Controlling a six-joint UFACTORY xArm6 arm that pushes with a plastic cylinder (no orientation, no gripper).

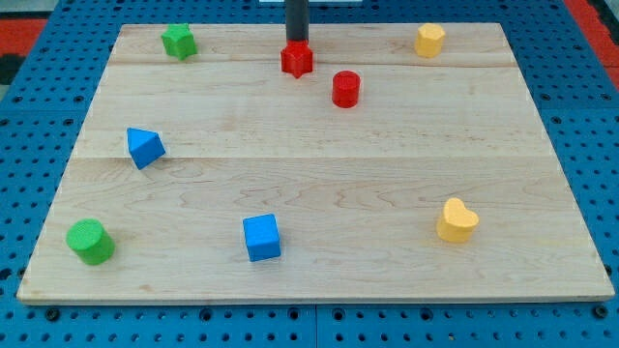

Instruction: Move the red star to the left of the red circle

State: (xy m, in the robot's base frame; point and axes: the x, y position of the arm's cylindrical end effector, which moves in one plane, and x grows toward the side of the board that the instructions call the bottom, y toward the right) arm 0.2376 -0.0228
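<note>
Near the view's top centre, my tip point(296, 41), a bare jawless rod, touches the top side of the red star point(297, 60), which lies up-left of the red circle point(345, 88).

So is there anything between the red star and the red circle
No. In the camera view, only bare board separates the red star from the red circle; my tip sits just above the star.
</note>
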